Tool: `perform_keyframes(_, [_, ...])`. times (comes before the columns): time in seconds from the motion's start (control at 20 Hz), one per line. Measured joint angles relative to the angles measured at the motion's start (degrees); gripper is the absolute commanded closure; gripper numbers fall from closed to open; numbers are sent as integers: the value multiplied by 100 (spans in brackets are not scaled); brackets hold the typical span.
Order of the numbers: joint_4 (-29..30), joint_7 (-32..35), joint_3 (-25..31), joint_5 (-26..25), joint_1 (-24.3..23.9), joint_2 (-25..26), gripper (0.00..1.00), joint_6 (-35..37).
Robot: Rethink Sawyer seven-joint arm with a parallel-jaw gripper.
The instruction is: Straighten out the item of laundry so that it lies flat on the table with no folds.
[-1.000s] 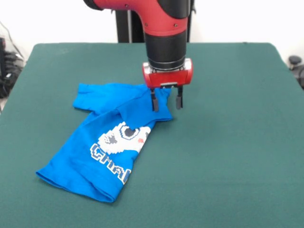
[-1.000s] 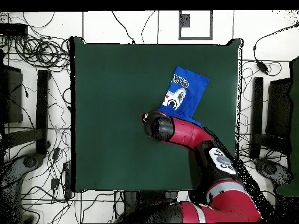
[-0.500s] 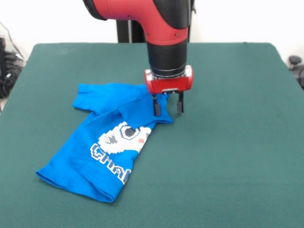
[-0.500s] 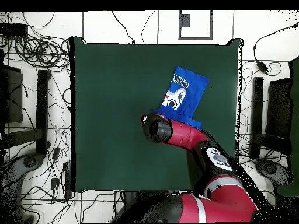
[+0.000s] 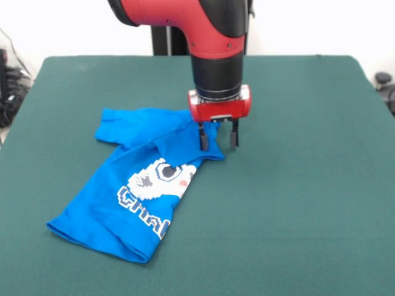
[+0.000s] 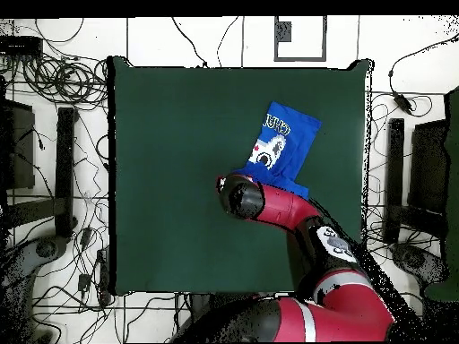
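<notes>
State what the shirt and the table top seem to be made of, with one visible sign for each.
The T-shirt: thin, soft knit fabric, probably cotton; it folds and drapes limply. The table top: matte dark green covering, seemingly felt; no shine or reflections.

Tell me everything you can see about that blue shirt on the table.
The blue shirt is a bright blue short-sleeved T-shirt of thin-looking fabric, with a white pixel-style cartoon face and white lettering printed on it. It lies crumpled and folded over itself on the green table, one sleeve sticking out at the far end and the hem nearest the camera. The gripper stands at the folded edge near the collar, jaws open, one finger over the cloth and the other just past its edge.
</notes>
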Motion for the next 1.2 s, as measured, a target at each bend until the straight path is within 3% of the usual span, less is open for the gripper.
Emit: perform_keyframes(1.2, [-39, 0, 0, -233, 23, -3, 0, 1])
